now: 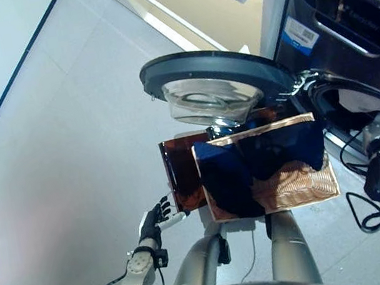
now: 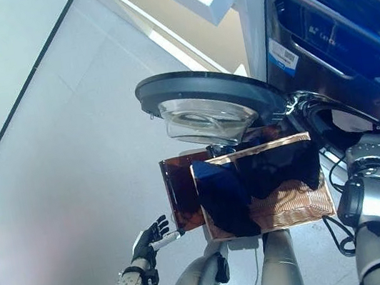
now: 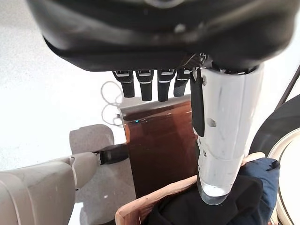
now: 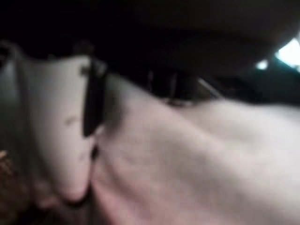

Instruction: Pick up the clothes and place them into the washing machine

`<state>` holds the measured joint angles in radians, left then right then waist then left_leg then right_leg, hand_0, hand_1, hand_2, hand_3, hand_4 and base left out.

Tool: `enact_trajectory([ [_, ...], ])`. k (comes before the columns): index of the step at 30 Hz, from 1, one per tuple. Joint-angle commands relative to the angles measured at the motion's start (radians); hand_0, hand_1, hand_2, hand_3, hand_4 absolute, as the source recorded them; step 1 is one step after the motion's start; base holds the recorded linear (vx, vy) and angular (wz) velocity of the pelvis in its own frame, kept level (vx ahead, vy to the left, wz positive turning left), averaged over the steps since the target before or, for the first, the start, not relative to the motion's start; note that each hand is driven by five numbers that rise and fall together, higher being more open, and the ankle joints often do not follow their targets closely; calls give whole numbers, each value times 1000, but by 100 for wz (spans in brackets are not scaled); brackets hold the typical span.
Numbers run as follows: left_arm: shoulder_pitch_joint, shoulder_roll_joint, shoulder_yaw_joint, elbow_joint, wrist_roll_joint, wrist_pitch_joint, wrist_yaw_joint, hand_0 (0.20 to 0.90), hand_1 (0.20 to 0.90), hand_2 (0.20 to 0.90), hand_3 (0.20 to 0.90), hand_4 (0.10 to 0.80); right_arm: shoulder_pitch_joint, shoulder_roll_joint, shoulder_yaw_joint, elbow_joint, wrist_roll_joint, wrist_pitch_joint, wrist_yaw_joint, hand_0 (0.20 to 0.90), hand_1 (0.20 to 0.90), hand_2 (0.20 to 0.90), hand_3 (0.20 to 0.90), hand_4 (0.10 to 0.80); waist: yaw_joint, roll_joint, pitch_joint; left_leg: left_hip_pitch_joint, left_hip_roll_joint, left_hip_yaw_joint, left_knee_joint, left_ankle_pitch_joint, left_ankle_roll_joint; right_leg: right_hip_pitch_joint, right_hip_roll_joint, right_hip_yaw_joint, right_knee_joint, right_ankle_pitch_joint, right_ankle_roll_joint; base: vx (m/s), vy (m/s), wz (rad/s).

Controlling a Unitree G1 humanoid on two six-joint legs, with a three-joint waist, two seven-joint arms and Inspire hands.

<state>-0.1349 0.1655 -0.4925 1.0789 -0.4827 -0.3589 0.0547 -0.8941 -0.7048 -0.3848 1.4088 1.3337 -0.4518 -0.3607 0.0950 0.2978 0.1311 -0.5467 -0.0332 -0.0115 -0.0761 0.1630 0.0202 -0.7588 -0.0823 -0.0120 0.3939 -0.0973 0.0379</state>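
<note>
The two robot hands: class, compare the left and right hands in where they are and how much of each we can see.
The left robot hand hangs free over the floor beside the brown stool, fingers relaxed and holding nothing. The right robot hand shows only in its own wrist view, reached into the washing machine against pale cloth; its fingers cannot be made out. Neither is on the dark clothes in the wicker basket. Both have a white thumb cover.

The pale floor is brightly lit, glare is seen on the washing machine door, and the right wrist view is blurred.
</note>
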Motion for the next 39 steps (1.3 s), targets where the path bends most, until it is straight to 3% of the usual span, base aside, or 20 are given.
enact_trajectory([
  [1,-14,20,30,58,-2,-49,25,900,900,900,900,800,-93,-142,109,-46,-40,-67,54,900,900,900,900,800,-3,-37,-67,67,-42,29,-11,-78,-66,197,-6,-2,-359,196,7,0,0,0],
  [13,-13,22,36,73,-6,-47,30,900,900,900,900,800,-99,-113,102,-56,-37,-73,30,900,900,900,900,800,-2,-49,-65,69,-43,30,-11,-80,-64,207,-5,-3,-375,206,8,-2,4,-1],
  [19,-19,26,56,78,2,-46,25,900,900,900,900,800,-62,-92,199,-18,-172,29,64,900,900,900,900,800,-10,-71,-51,76,-37,35,-11,-78,-62,212,-1,-5,-376,211,6,-18,-5,-3],
  [27,-14,32,119,98,19,-47,11,900,900,900,900,800,112,22,358,-38,-501,133,124,900,900,900,900,800,-33,-128,-31,119,-26,51,-11,-86,-54,253,5,-6,-373,211,4,-13,-4,-8],
  [39,12,46,210,117,66,-63,42,900,900,900,900,800,392,201,533,-249,-1017,151,60,900,900,900,900,800,-60,-201,-31,203,-24,52,-11,-102,-38,349,9,-11,-401,209,11,7,2,-3],
])
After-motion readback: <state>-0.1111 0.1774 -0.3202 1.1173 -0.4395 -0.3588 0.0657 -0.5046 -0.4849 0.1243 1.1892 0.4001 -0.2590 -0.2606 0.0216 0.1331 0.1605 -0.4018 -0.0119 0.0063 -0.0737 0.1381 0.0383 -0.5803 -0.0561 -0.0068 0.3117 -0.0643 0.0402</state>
